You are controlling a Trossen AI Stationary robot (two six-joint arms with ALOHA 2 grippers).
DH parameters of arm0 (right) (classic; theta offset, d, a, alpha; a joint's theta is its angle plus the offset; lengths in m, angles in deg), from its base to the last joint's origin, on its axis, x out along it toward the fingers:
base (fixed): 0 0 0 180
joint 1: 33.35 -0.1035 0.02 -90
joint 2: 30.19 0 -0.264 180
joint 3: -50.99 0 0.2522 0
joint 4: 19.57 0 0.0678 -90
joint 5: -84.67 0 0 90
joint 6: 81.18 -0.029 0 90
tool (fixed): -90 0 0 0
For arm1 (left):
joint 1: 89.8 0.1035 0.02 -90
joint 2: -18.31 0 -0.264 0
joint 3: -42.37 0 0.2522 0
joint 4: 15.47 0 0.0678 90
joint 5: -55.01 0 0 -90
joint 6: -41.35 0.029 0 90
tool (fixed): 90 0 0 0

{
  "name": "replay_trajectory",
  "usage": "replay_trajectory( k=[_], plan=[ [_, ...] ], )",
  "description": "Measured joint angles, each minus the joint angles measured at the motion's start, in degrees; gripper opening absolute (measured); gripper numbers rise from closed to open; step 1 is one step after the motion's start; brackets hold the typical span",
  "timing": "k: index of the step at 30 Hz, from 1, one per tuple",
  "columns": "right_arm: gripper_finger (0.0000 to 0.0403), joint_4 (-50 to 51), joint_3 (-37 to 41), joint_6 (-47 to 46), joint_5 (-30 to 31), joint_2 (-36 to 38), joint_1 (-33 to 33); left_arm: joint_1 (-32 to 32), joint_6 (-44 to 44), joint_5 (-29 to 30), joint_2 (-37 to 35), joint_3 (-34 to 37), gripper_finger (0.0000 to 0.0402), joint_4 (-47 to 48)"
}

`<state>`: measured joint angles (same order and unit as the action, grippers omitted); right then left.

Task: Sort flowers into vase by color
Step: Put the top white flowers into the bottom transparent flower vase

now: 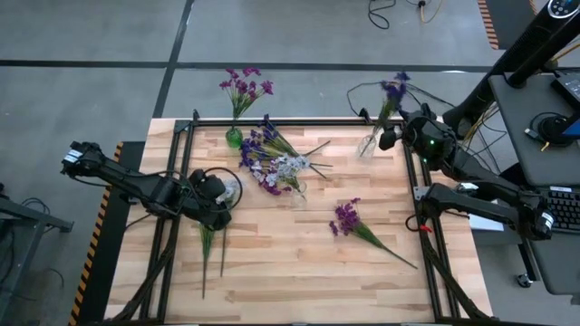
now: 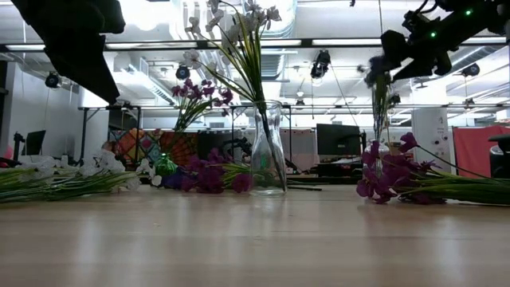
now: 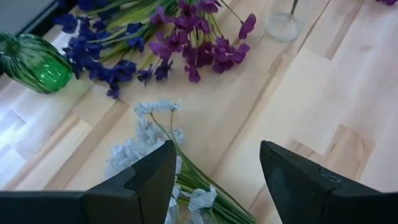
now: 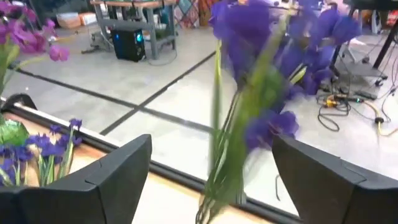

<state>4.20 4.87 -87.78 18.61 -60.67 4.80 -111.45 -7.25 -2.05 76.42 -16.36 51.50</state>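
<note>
Two arms at work, right gripper raised at the far-right clear vase, fingers spread off its blue-violet spray, left gripper parted, hovering above white flowers.

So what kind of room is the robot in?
Probably a robotics lab or workshop: a dark computer monitor on a desk behind the table, black cables lying on the grey concrete floor, long ceiling strip lights.

The blue-violet spray shows only as a blur, its vase seemingly cut off below.
</note>
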Motion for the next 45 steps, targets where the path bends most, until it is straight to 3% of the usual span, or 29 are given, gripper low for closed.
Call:
replay_trajectory(
  k=[19, 32, 45],
  plan=[
    [0.0343, 3.5, 0.0, -5.5, -5.3, 3.7, 0.0, -0.9, -5.7, -2.5, 0.0, 0.9, 0.0216, 2.1],
    [0.0343, 3.5, 0.0, -13.3, -16.8, 7.3, 0.0, -5.8, -16.4, -12.7, 0.0, 0.9, 0.0216, 4.4],
    [0.0343, 3.4, 0.0, -24.3, -33.6, 10.2, 0.0, -10.4, -22.3, -12.0, 0.0, 0.9, 0.0216, 2.0]
  ],
)
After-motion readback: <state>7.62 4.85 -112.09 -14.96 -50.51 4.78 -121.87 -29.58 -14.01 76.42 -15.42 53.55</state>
